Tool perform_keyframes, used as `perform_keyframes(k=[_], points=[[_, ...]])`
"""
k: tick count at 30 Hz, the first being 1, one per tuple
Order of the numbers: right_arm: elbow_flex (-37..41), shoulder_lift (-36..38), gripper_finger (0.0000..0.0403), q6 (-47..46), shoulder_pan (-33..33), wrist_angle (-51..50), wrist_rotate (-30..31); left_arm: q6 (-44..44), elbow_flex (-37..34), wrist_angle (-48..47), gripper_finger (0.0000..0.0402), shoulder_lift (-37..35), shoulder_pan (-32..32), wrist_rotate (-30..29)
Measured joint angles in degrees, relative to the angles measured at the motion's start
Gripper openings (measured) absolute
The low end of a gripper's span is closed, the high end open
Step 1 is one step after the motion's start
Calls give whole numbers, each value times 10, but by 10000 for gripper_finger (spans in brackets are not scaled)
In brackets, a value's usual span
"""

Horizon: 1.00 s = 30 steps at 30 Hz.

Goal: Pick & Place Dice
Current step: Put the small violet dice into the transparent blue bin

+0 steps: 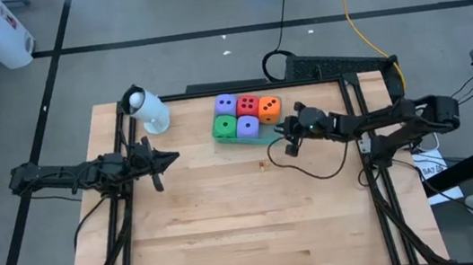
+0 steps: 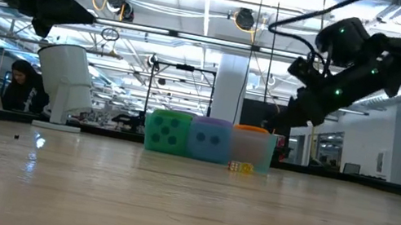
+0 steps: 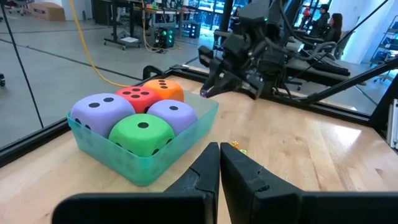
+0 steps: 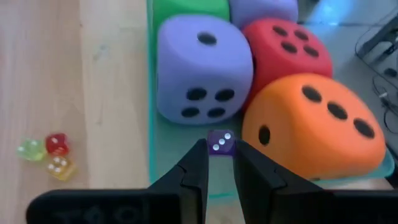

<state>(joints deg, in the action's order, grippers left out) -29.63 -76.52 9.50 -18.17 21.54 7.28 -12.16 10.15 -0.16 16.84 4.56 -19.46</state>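
Five big soft dice sit in a translucent green tray (image 1: 262, 140): purple (image 1: 226, 105), red (image 1: 248, 106), orange (image 1: 270, 108), green (image 1: 225, 127) and purple (image 1: 248, 127). My right gripper (image 4: 219, 152) hovers over the tray's right end (image 3: 205, 115) and is shut on a tiny clear purple die (image 4: 221, 142). Three more tiny dice, green (image 4: 30, 149), red (image 4: 57, 143) and yellow (image 4: 60, 167), lie on the wood beside the tray. My left gripper (image 1: 172, 158) is shut, left of the tray and above the table. My right gripper pinches the tiny purple die (image 4: 221, 142) between the free ends of its two fingers (image 4: 200, 155). The fingers slant down from the table's right side. The die is lifted clear, above the tray floor in the gap between the near purple die (image 4: 202, 68) and the orange one (image 4: 311, 124).
A white cylinder (image 1: 148, 109) on a round foot stands near the table's far left corner. Bare wood (image 1: 247, 222) spans the near half of the table. A black cable (image 1: 313, 168) trails under the right arm. A person (image 2: 23, 85) sits in the room behind.
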Motion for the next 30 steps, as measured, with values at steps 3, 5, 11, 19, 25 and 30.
perform_keyframes(k=[3,5,11,19,25,30], points=[[0,-10,53,0,-7,0,0,0,0,0,21,0,0,0],[0,-12,56,0,-9,0,-1,0,0,0,21,0,0,0],[0,-12,112,-13,-9,6,1,0,0,0,21,0,0,0],[0,-12,178,-20,-9,7,1,-1,0,0,21,0,0,0],[0,-11,194,3,-5,12,33,-4,0,0,21,0,0,0],[0,-12,186,32,8,13,49,-6,0,0,21,0,0,0]])
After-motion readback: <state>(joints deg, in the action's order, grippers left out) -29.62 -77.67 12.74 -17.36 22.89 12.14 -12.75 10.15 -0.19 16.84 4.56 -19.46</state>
